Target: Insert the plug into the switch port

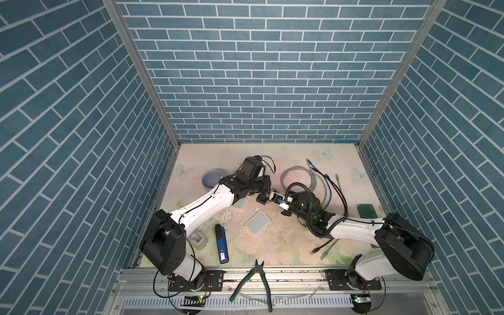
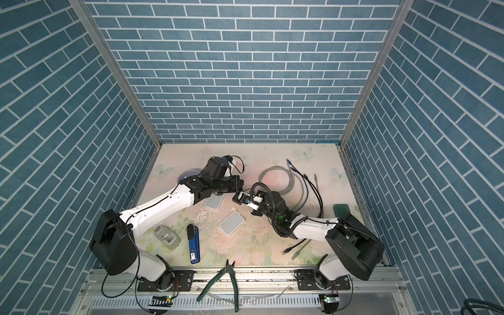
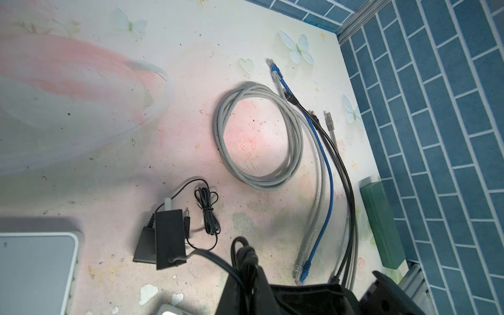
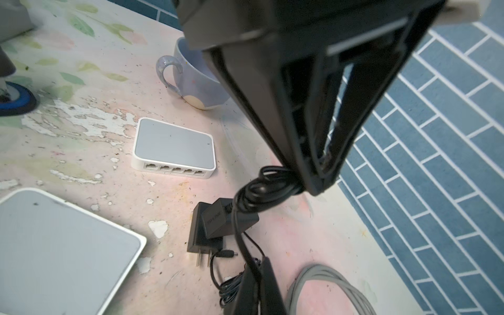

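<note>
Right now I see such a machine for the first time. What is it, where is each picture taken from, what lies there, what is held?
It is a robot with two white-and-black arms, each ending in a two-finger gripper. Both top views look down from above; each wrist camera sits on one arm. On the flowery table lie two flat grey-and-white network switches, a lilac ceramic mug and coiled grey cable. The right gripper is shut on the thin black cord of a black power adapter; the left gripper, also shut, seems to pinch the same cord.
</note>
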You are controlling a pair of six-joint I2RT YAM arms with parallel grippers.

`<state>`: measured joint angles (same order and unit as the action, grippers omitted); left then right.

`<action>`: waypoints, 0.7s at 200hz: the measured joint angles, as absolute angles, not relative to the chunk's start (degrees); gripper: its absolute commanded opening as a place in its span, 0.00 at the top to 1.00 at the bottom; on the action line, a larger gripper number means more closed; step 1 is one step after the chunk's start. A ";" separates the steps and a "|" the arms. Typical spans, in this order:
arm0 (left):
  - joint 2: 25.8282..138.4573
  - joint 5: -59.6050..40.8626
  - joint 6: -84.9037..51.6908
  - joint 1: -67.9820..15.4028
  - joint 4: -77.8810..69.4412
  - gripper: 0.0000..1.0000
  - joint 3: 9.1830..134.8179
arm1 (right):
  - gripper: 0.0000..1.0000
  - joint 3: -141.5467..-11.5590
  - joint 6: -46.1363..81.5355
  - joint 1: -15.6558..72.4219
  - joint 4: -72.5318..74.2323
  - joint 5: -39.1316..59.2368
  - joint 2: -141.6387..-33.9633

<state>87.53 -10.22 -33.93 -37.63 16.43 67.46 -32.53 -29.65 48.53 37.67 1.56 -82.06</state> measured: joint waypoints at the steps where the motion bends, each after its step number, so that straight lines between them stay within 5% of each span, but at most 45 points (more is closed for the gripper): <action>1: 87.53 -10.17 -33.87 -37.63 16.43 0.88 67.51 | 1.00 -32.67 -29.39 48.47 37.32 1.67 -81.87; 45: 87.53 -6.11 -29.17 -37.60 15.57 0.60 67.72 | 1.00 -37.47 -17.54 46.35 24.71 3.25 -78.74; 87: 86.89 -2.15 -24.99 -37.41 12.93 0.02 67.33 | 1.00 -41.58 -5.85 43.46 15.18 4.54 -79.07; 140: 78.56 0.89 -20.10 -37.45 7.75 0.00 58.94 | 1.00 -44.38 7.22 40.18 8.73 6.72 -81.73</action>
